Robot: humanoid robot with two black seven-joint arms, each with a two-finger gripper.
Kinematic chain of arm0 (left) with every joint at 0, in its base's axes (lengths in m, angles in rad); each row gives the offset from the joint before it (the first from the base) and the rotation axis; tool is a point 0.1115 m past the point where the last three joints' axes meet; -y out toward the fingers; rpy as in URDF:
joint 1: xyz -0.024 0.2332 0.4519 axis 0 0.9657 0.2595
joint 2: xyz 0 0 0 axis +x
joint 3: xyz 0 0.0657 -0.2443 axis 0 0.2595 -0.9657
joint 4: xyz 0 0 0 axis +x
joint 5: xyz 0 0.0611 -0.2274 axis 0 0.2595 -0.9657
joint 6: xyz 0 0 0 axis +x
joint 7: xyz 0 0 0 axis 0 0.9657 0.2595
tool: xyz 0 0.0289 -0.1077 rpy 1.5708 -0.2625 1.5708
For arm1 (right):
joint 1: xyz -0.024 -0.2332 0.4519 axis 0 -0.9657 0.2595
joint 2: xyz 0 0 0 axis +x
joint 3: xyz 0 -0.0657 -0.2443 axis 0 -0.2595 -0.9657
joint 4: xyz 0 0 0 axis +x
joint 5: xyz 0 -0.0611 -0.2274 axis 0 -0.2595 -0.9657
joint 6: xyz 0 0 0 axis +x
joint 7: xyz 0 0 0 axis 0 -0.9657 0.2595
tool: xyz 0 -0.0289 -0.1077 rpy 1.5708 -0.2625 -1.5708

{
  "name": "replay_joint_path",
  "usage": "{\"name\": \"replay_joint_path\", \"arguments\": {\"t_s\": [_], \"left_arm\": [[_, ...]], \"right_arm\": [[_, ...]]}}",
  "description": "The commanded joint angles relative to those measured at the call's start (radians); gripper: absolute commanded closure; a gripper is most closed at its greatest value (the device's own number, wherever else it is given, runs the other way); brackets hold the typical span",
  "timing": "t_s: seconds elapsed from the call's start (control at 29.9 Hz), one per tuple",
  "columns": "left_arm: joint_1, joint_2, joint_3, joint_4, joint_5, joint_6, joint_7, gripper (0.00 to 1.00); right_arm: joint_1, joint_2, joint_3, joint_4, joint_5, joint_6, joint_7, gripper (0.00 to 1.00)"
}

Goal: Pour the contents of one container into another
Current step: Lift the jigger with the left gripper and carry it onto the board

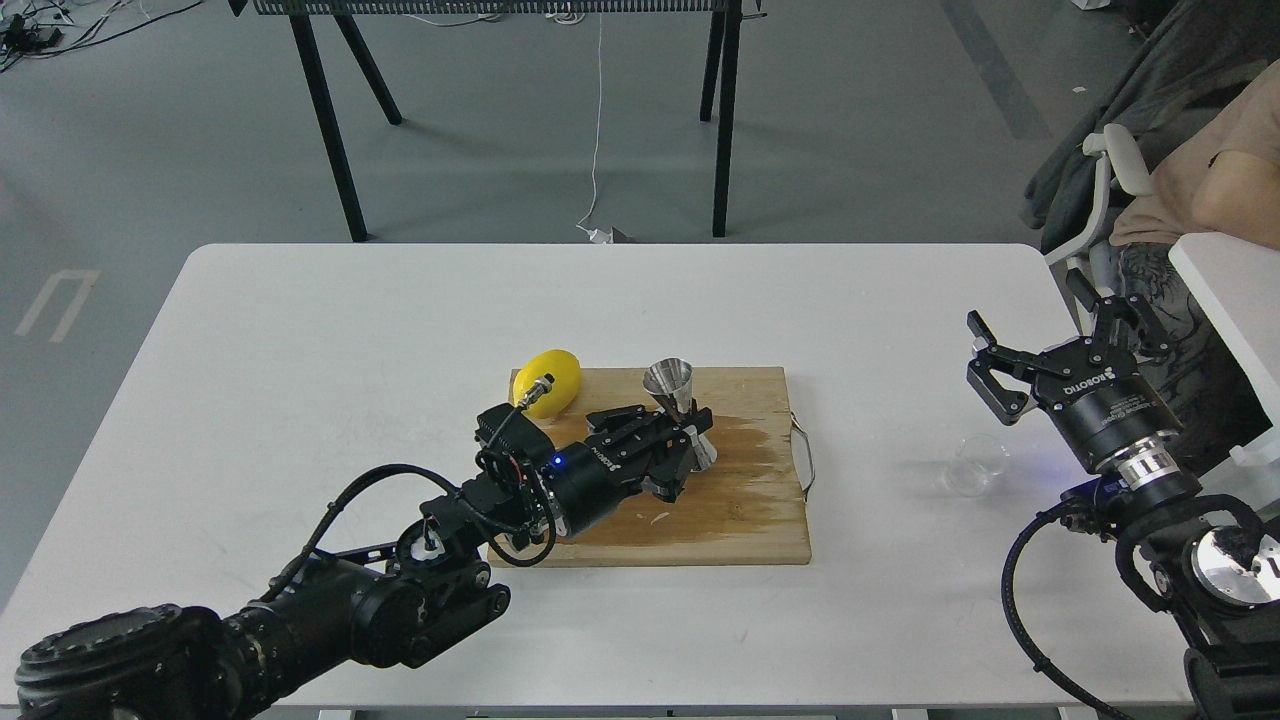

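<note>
Take the wooden cutting board (740,520) as your landmark. The steel jigger (680,410) is held tilted in the air above it, near the back edge, with a lemon (550,380) just to its left at the board's back-left corner. Your left hand (690,440) is at the jigger's waist, fingers on either side of it; they are closed on it. The glass cup (975,466) sits on the tabletop (300,350) well to the right of the board, upright and not held. Your right hand (1060,350) hovers beside and above the cup, spread wide and empty.

Judging from this, the pour itself is not yet done: the jigger must first be carried over to the cup and tipped. A darker wet-looking patch marks the board right of the jigger.

The cup is transparent and faint, so whether it holds any liquid is unclear. The jigger's lower cone is mostly in view beside your left hand.
</note>
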Motion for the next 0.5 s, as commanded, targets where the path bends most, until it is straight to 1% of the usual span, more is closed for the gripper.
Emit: {"name": "replay_joint_path", "arguments": {"t_s": [0.0, 0.3, 0.47], "left_arm": [[0.006, 0.0, 0.0, 0.012, 0.002, 0.0, 0.0, 0.87], [0.02, 0.0, 0.001, 0.107, 0.002, 0.0, 0.0, 0.87], [0.02, 0.0, 0.0, 0.109, 0.0, 0.0, 0.0, 0.86]], "right_arm": [[0.001, 0.0, 0.0, 0.0, 0.0, 0.0, 0.0, 0.01], [0.0, 0.0, 0.0, 0.0, 0.0, 0.0, 0.0, 0.01], [0.0, 0.0, 0.002, 0.0, 0.0, 0.0, 0.0, 0.01]]}}
